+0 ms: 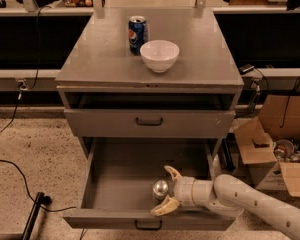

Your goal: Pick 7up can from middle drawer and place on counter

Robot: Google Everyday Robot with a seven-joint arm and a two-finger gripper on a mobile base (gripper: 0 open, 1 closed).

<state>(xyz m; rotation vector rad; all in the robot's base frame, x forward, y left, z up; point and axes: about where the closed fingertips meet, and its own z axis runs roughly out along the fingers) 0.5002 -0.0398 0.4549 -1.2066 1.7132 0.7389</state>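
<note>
The 7up can [160, 188] stands upright in the open middle drawer [115, 176], near its front right; only its shiny silver top shows clearly. My gripper [165, 190] reaches in from the right on a white arm, its two tan fingers open, one behind the can and one in front of it. The fingers stand around the can and are not closed on it. The counter [200, 59] is the grey cabinet top above.
A blue Pepsi can [138, 34] and a white bowl [159, 55] stand on the counter. A closed drawer front [149, 122] with a black handle sits above the open drawer. Open cardboard boxes [277, 144] stand to the right. A black cable [15, 169] lies on the floor at left.
</note>
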